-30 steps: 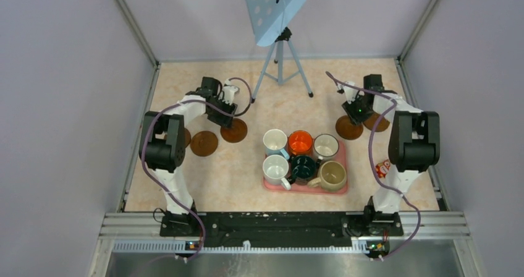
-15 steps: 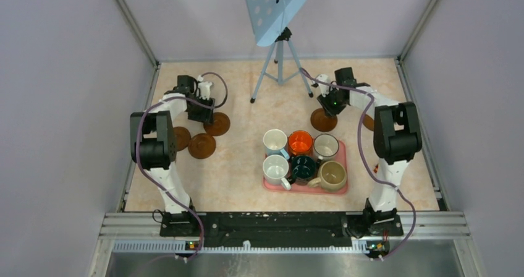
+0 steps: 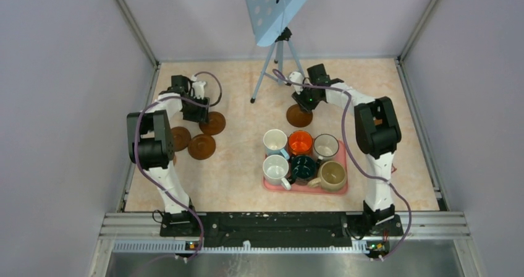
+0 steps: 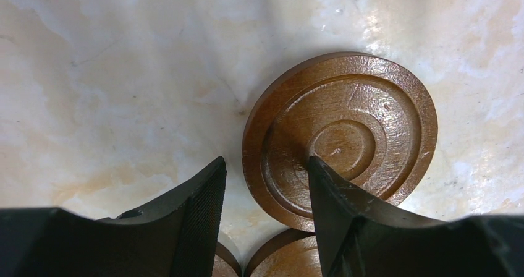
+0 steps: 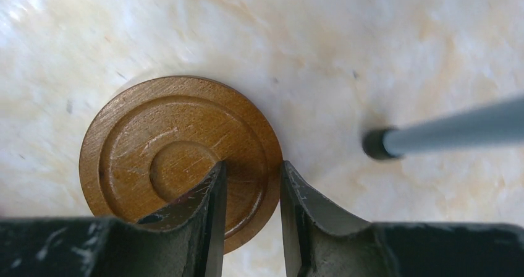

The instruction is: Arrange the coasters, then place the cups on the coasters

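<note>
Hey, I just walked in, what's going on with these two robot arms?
The left hand straddles the rim of one brown coaster, beside two more on the left. The right hand straddles the rim of another coaster, near a tripod foot. All six mugs sit on the pink tray; none is on a coaster yet.

Tripod (image 3: 279,67) legs crowd the right gripper (image 5: 252,190) and its coaster (image 5: 160,147); one foot (image 5: 374,144) just beside. Cups (image 3: 303,159) pack the tray (image 3: 303,188) tight. Open table (image 3: 238,162) between tray and left coasters (image 3: 202,146), which sit near the wall (image 3: 92,135).
</note>
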{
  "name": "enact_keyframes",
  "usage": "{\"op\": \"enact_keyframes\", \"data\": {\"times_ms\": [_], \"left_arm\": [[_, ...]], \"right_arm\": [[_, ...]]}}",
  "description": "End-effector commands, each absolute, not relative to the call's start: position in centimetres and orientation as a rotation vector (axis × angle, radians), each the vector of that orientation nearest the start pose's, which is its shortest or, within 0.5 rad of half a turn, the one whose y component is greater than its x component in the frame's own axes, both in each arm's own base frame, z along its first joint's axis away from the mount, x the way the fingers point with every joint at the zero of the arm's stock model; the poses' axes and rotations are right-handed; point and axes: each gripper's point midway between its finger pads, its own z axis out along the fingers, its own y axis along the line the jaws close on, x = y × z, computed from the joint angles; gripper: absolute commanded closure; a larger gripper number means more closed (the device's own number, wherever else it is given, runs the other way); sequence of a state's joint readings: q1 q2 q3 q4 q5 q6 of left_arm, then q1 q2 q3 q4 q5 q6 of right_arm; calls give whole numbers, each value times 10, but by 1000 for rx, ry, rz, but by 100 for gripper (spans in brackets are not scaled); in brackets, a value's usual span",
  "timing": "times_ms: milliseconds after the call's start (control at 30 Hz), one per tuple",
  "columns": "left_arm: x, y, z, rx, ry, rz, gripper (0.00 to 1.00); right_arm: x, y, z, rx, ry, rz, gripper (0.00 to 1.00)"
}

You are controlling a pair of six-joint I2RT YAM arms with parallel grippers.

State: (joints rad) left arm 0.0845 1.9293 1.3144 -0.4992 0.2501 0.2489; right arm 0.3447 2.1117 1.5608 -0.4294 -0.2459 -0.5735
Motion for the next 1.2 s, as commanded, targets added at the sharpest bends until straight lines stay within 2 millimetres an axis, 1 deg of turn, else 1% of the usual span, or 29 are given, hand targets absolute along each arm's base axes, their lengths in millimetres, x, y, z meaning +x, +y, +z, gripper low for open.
{"op": "enact_keyframes", "data": {"times_ms": [0,200,367,500,700,833,900,1067,1167], "left_arm": [[410,15,11,235,2706,-224,41],[412,22,11,213,2706,-216,41],[419,33,13,181,2695,-212,41],[423,37,12,172,2695,-214,41],[431,42,12,166,2687,-207,41],[437,48,12,157,2680,-194,41],[438,50,12,150,2682,-194,41],[438,52,14,154,2674,-200,40],[440,52,15,153,2667,-210,39]], "right_arm": [[442,227,2,-1313,2264,331,75],[444,266,3,-1357,2203,345,75],[453,295,10,-1362,2149,343,75],[456,320,10,-1373,2126,374,75],[444,357,7,-1422,2080,418,75],[440,380,8,-1443,2050,429,75],[440,387,10,-1447,2043,429,75],[432,385,8,-1472,2052,451,75],[429,393,10,-1485,2027,478,74]]}}
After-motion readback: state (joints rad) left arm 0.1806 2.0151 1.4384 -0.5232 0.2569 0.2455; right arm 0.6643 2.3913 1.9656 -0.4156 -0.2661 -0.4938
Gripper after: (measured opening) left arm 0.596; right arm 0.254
